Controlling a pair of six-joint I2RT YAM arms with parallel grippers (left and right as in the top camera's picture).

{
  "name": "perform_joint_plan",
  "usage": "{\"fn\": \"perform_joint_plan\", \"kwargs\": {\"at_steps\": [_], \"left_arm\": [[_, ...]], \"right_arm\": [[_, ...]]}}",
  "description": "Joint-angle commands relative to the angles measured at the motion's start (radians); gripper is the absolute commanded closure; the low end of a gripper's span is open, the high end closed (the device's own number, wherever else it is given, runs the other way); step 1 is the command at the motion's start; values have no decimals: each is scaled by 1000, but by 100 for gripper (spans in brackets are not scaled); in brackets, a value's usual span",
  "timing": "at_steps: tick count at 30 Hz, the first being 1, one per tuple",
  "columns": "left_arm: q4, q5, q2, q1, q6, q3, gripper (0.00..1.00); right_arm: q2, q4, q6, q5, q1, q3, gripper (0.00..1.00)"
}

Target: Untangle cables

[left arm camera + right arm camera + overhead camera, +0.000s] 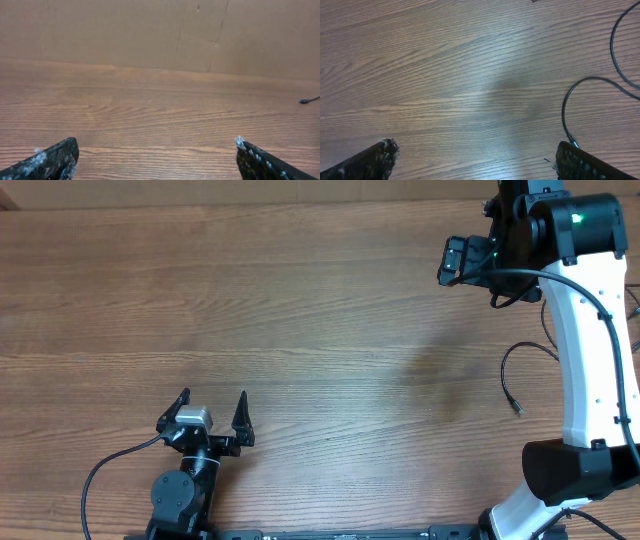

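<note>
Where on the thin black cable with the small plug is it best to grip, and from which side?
Probably grip the cable on the short straight run just behind its plug end, coming from above on the table-centre side, jaws across the cord. That stretch lies flat and alone on the table; farther along, the curve runs toward the white arm link.

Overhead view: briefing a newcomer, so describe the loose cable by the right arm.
Find the white right arm on the right side. Just left of it, a thin black cable arcs down to a small plug. Unlike the arm's wiring, it rests on wood.
</note>
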Motion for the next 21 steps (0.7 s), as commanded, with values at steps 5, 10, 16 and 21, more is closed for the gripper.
{"fn": "perform_joint_plan", "kwargs": {"at_steps": [5,10,16,21], "left_arm": [[-3,11,-10,11,34,-4,0],[-6,32,-10,11,34,-3,1],[-6,36,-10,55,32,-3,0],[-6,39,-10,153,38,-3,0]], "right_arm": [[-5,4,-7,7,4,2,0],[-5,4,-7,7,4,2,0],[-5,4,-7,7,4,2,0],[-5,4,-7,7,4,2,0]]}}
